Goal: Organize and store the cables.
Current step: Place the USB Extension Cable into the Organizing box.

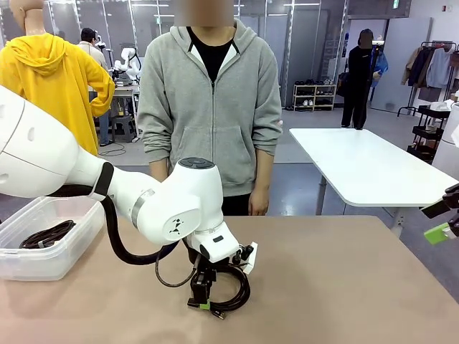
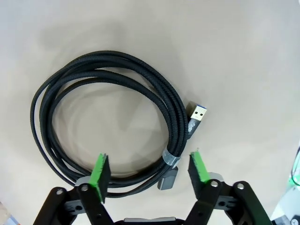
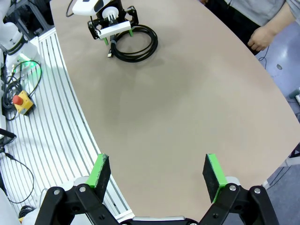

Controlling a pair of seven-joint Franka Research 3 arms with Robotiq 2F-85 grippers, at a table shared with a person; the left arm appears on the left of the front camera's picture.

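Clear bin [image 1: 50,244] at far left of bench [image 1: 344,287], one coiled cable [image 1: 46,234] seen inside. Mid-bench: second black coil [image 2: 108,122] flat on bench, left gripper [image 2: 149,169] lowered over near rim, jaws apart, straddling banded strands. Judged light, floppy, braided; best pinched at band. Right gripper [image 3: 157,171] jaws wide apart, nothing held.

Matt tan worktop [image 2: 243,56], smooth and flat. The coiled cable [image 2: 93,70] wears a dark braided cloth-like jacket, its plug [image 2: 197,115] shiny gold metal in a grey shell. Left hand [image 2: 150,171]: matt black plastic fingers, green rubbery pads [image 2: 100,171]. Far left, a clear glossy plastic bin [image 1: 64,244].
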